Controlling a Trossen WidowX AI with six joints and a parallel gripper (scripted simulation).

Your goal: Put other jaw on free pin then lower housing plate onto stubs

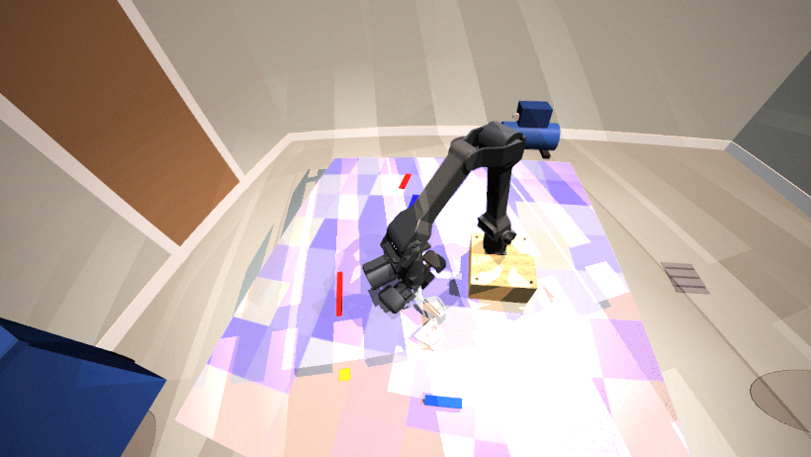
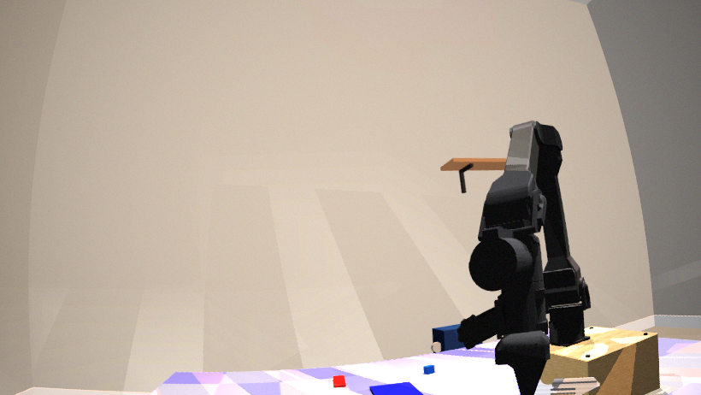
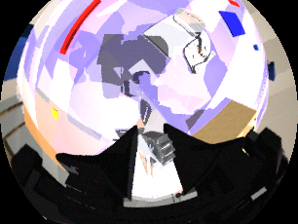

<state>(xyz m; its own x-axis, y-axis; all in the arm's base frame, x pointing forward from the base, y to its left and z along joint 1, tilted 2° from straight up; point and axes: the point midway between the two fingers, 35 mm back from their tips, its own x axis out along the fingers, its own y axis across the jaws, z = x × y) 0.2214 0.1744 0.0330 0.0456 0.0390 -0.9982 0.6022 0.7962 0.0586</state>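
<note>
My gripper (image 1: 418,294) (image 3: 150,128) is tilted low over the table, shut on a grey jaw (image 3: 161,147) whose gear teeth show between the fingertips. A pale, ribbed part (image 1: 434,307) (image 2: 574,386) beside the fingers appears to belong to this held jaw. A pale housing assembly (image 3: 167,35) lies away from the fingertips at the upper right of the wrist view, with a white outlined part (image 3: 197,55) beside it. Its pins and mounted jaw cannot be told apart. A small white plate (image 1: 426,333) lies on the table in front of the gripper. The fingertips are out of frame in the exterior view.
The arm stands on a wooden block (image 1: 501,269) (image 2: 615,362) (image 3: 226,122), right of the gripper. A long red bar (image 1: 339,293) (image 3: 78,26) lies to the left. A yellow square (image 1: 344,374) (image 3: 55,113) and a blue block (image 1: 443,402) lie nearer the front.
</note>
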